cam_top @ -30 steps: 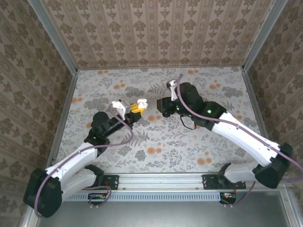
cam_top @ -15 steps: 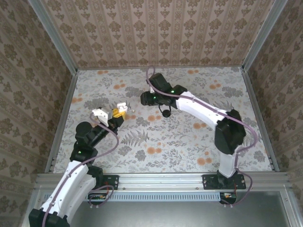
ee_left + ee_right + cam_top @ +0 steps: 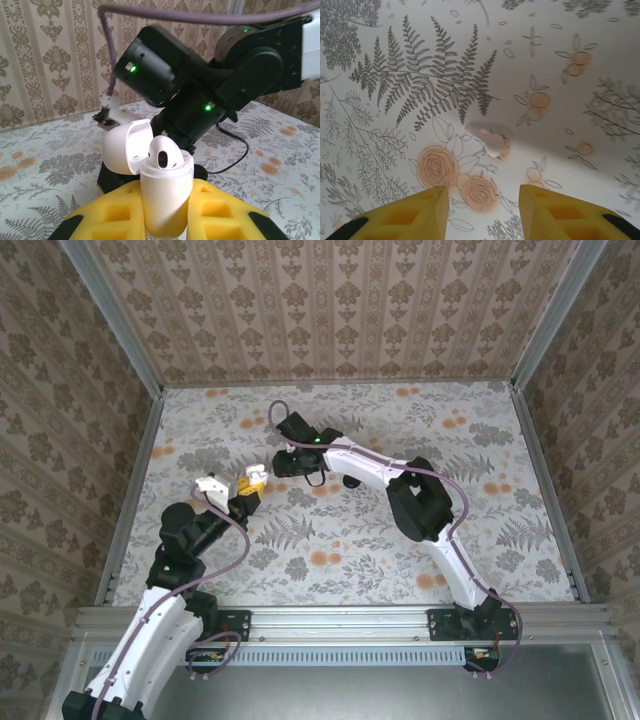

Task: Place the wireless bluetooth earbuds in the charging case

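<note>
- Top view: my left hand (image 3: pixel 250 481) sits at the left-middle of the flowered worktop (image 3: pixel 420 540), with the white charging case (image 3: pixel 256 473) between its yellow pads.
- Top view: the right arm reaches across to the left, and my right hand (image 3: pixel 283 464) hangs just beside the case. From up here I cannot tell how its fingers are set.
- Left wrist view: the left hand's yellow fingers (image 3: pixel 107 220) are pressed in on the lower body of the charging case and pinch it upright.
- Left wrist view: the case's lid (image 3: pixel 122 147) is swung open to the left, and the seated earbud (image 3: pixel 162 152), white, sits in the case mouth with its dark tip facing the camera.
- Left wrist view: the right arm's black wrist (image 3: pixel 165 65), with green lights on it, stands close behind the case.
- Right wrist view: the right hand's fingertips (image 3: pixel 415 212) are spread, and only worktop shows between them.
- Right wrist view: the loose earbud (image 3: pixel 489 137), also white, lies on the worktop beyond the gap, clear of both fingertips, next to an orange rose print.
</note>
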You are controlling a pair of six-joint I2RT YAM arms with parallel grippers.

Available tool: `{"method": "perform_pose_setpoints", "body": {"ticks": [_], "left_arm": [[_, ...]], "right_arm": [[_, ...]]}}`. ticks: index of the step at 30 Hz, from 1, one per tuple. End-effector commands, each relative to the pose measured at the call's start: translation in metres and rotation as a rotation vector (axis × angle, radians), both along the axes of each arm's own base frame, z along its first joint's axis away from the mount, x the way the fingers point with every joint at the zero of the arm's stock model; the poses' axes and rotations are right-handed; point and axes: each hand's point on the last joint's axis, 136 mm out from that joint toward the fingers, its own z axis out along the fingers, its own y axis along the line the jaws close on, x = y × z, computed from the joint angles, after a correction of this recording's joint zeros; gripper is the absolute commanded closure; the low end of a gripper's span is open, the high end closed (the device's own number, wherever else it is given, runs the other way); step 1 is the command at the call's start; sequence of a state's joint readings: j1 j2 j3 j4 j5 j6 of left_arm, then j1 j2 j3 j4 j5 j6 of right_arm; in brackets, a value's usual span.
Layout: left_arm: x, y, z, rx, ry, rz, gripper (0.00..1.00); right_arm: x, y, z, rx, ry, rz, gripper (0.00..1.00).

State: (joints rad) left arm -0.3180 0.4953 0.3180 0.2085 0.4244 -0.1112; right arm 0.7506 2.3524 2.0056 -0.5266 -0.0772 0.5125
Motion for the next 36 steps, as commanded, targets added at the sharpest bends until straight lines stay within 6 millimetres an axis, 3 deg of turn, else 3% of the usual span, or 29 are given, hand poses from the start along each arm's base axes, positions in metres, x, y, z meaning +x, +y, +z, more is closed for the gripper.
{"method": "perform_pose_setpoints", "body": {"ticks": [1, 14, 26, 36], "left_arm": [[0.001, 0.003, 0.002, -0.005, -0.017, 0.012, 0.95], [0.002, 0.003, -0.001, -0.003, -0.008, 0.017, 0.94], [0.004, 0.002, -0.003, 0.0, 0.002, 0.015, 0.93], [0.004, 0.002, -0.003, -0.002, 0.008, 0.014, 0.93]], "right_arm": [[0.004, 0.003, -0.008, -0.066, -0.015, 0.031, 0.58], [0.022, 0.007, -0.032, -0.161, -0.067, 0.084, 0.57], [0.021, 0.008, -0.056, -0.201, -0.044, 0.13, 0.58], [0.017, 0.004, -0.059, -0.229, -0.037, 0.153, 0.69]]}}
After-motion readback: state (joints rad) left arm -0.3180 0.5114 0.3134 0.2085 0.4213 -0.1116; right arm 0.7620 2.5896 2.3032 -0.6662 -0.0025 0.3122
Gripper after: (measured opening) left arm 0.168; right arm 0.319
